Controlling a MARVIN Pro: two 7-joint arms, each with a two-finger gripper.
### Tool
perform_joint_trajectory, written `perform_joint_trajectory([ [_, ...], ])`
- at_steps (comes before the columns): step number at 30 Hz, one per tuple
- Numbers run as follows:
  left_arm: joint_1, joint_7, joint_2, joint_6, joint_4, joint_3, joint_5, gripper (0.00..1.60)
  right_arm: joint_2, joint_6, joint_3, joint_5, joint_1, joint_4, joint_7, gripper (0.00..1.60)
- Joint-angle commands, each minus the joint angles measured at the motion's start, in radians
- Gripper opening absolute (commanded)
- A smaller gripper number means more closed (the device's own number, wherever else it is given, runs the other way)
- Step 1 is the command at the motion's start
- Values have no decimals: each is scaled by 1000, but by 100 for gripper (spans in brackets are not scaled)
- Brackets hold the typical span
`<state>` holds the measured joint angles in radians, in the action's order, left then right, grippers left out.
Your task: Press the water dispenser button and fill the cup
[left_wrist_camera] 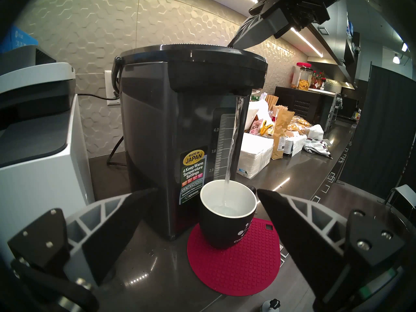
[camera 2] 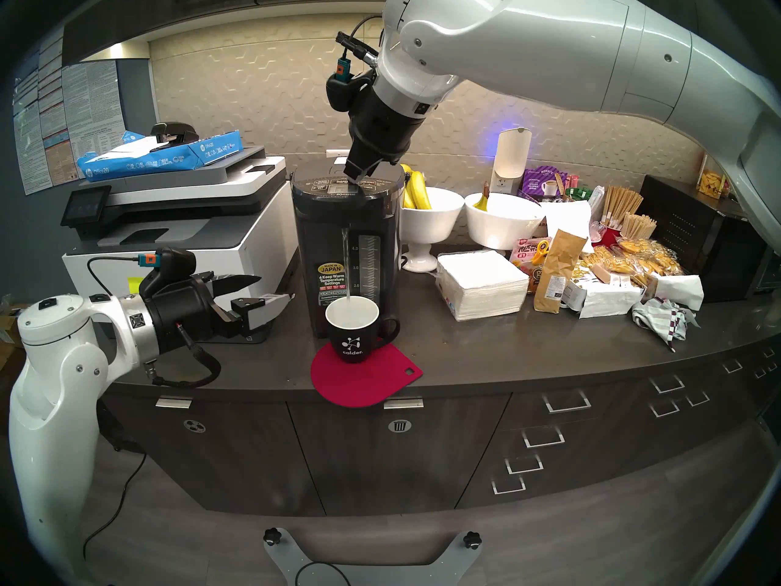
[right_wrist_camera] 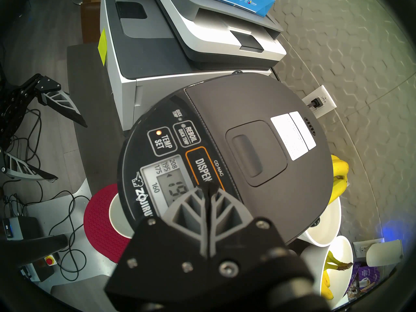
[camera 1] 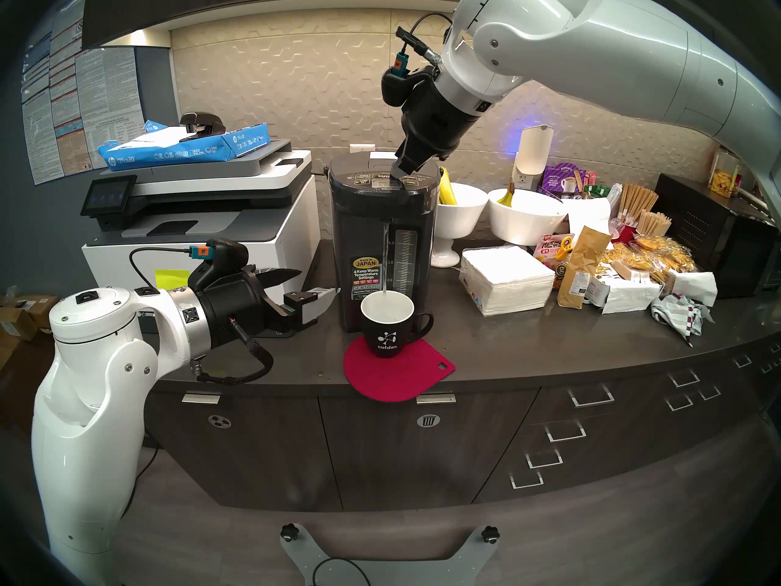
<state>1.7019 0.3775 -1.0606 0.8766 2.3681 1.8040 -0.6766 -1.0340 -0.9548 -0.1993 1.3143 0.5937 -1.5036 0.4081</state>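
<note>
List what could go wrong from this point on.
1. The shut right gripper presses the DISPENSE button at its end; a slip could stop the stream.
2. Water is pouring into the black mug; holding too long would likely overflow it onto the red mat.
3. The open left gripper hangs beside the mug and could knock it.

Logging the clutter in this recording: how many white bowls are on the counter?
2. A pedestal bowl holding bananas stands just right of the water dispenser; a wider bowl with bananas sits to its right, behind the napkin stack. The snack clutter could hide more.
</note>
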Motion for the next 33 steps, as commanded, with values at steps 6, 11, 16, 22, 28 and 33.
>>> perform_joint_trajectory([
  [6,-1,0,0,0,10,0,0,160,-9,-5,-34,4,-35,-6,12,0],
  [11,-1,0,0,0,10,0,0,160,-9,-5,-34,4,-35,-6,12,0],
  [16,-1,0,0,0,10,0,0,160,-9,-5,-34,4,-35,-6,12,0],
  [22,-1,0,0,0,10,0,0,160,-9,-5,-34,4,-35,-6,12,0],
  [28,-1,0,0,0,10,0,0,160,-9,-5,-34,4,-34,-6,12,0],
  [33,-1,0,0,0,10,0,0,160,-9,-5,-34,4,-34,-6,12,0],
])
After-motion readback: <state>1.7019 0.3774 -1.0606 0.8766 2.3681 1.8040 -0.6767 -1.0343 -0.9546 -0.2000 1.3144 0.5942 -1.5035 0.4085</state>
